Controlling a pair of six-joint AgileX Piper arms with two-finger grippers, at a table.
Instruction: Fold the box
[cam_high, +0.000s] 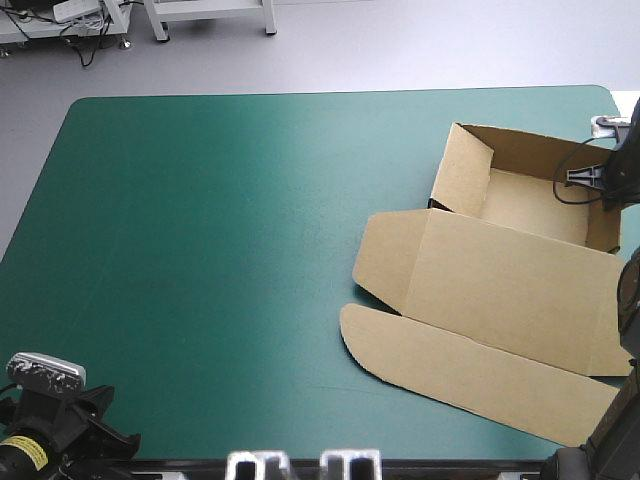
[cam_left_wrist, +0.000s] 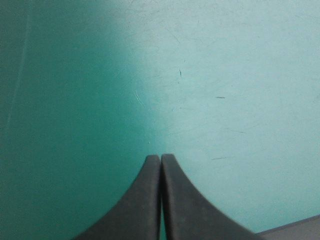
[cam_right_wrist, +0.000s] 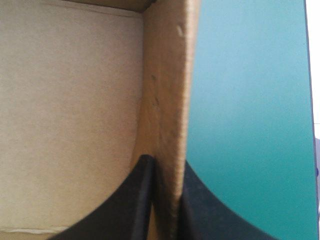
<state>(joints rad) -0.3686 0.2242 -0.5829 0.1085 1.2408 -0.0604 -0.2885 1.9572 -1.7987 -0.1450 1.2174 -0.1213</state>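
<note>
The brown box (cam_high: 500, 270) lies toward the right edge of the table (cam_high: 200, 250). Its open tray (cam_high: 530, 195) sits near the far right corner. The lid (cam_high: 510, 290) lies flat on the teal-green cover and reaches toward the near edge, and its long rounded flap (cam_high: 470, 375) is nearest the robot.

The right gripper (cam_right_wrist: 166, 162) is opening around the tray's end wall (cam_right_wrist: 167, 85), the one closest to the table's right edge. One black finger is inside the tray against the board and the other is outside over the cover, with the wall upright between them. The left gripper (cam_left_wrist: 160, 157) is closed on nothing, its tips meeting over bare cover at the near left corner, well apart from the box.

The step in hand looks like setting or pressing this end wall so that it holds. The tray's other walls stand raised in the high view. The base of the end wall is hidden behind the fingers, so its tuck may or may not be fully seated.

The next move calls for a firm squeeze along the fold. The fingers should then part and lift straight off, so that the outer one does not drag the wall outward or shift the light tray toward the table's right edge.
</note>
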